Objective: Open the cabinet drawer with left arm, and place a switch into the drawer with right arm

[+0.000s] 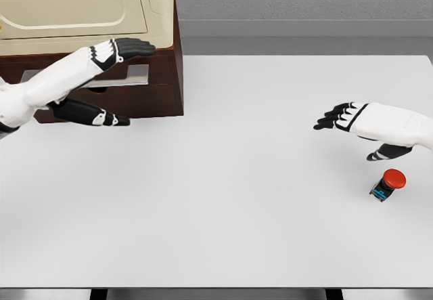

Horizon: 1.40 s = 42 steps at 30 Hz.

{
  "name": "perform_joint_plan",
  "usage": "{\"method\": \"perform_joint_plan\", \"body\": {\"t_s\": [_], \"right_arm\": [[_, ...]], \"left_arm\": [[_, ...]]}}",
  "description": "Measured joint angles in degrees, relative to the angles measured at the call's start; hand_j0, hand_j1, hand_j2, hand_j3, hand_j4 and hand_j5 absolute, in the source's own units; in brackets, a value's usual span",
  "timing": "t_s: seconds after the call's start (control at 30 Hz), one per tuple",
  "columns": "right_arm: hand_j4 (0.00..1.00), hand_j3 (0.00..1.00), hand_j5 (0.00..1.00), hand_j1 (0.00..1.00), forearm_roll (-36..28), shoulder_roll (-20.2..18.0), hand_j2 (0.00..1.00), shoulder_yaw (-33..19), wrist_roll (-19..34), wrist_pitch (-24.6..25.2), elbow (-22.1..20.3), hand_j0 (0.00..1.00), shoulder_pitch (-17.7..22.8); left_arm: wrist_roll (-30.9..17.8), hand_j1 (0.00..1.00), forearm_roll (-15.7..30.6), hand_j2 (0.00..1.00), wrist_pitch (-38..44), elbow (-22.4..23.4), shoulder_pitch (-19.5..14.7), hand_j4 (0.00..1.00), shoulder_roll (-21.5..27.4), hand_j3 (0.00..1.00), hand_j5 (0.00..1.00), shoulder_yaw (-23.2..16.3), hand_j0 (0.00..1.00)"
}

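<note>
Head view: left hand [125,48] hovers at the brown cabinet [159,87] front, fingers extended flat and holding nothing, just above the drawer's metal handle [122,80]. Right hand [348,117] hangs over the white surface [223,178], fingers spread, empty. Red-capped switch [388,184] lies on the surface just below that hand, apart from it.

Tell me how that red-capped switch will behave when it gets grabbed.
The switch looks rigid and probably light, being small. It stands upright on the table, so it may tip if nudged.
</note>
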Motion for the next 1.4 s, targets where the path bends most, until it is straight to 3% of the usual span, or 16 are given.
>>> {"method": "perform_joint_plan", "body": {"t_s": [0.17,0.3,0.37,0.43,0.57,0.7,0.83,1.13,1.4], "right_arm": [[1.0,1.0,1.0,1.0,0.14,-0.45,1.0,-0.04,0.0,0.01,0.92,1.0,-0.88],[1.0,1.0,1.0,1.0,0.13,-3.02,1.0,-0.27,0.0,0.02,1.37,1.0,-2.2],[1.0,1.0,1.0,1.0,0.14,-4.7,1.0,-0.29,0.0,-0.01,1.51,1.0,-0.35],[1.0,1.0,1.0,1.0,0.12,-6.86,1.0,-0.29,0.0,0.0,1.59,1.0,0.0],[1.0,1.0,1.0,1.0,0.11,-9.09,1.0,-0.4,0.0,-0.01,2.28,1.0,1.58],[1.0,1.0,1.0,1.0,0.11,-9.76,1.0,-0.6,0.0,-0.01,2.79,1.0,4.04],[1.0,1.0,1.0,1.0,0.03,-9.93,1.0,-0.84,0.0,-0.01,2.92,1.0,6.24],[1.0,1.0,1.0,1.0,-0.43,-10.15,1.0,-0.72,-0.01,0.02,2.57,1.0,8.35],[1.0,1.0,1.0,1.0,-0.52,-10.06,1.0,-0.47,-0.01,0.02,2.22,1.0,10.37]], "left_arm": [[-1.08,1.0,-0.8,1.0,0.0,-0.05,-3.6,1.0,0.7,1.0,1.0,-0.13,1.0],[-13.84,1.0,-0.7,1.0,-0.01,-0.08,-6.15,1.0,1.03,1.0,1.0,-1.05,1.0],[-19.96,1.0,-0.39,1.0,0.45,-0.09,-6.95,1.0,1.34,1.0,1.0,-1.39,1.0],[-23.89,1.0,1.94,1.0,0.82,-0.09,-8.44,1.0,1.53,1.0,1.0,-1.55,1.0],[-28.93,1.0,11.82,1.0,1.5,-0.09,-11.07,1.0,3.82,1.0,1.0,-1.67,1.0],[-30.32,1.0,20.48,1.0,3.39,-0.09,-11.07,1.0,6.94,1.0,1.0,-1.64,1.0],[-30.67,1.0,23.5,1.0,13.05,-0.02,-11.43,1.0,7.35,1.0,1.0,-1.53,1.0],[-30.8,1.0,19.53,1.0,22.46,0.0,-11.34,1.0,7.24,1.0,1.0,-1.53,1.0],[-30.8,1.0,18.86,1.0,31.37,0.26,-11.25,1.0,7.28,1.0,1.0,-1.54,1.0]]}}
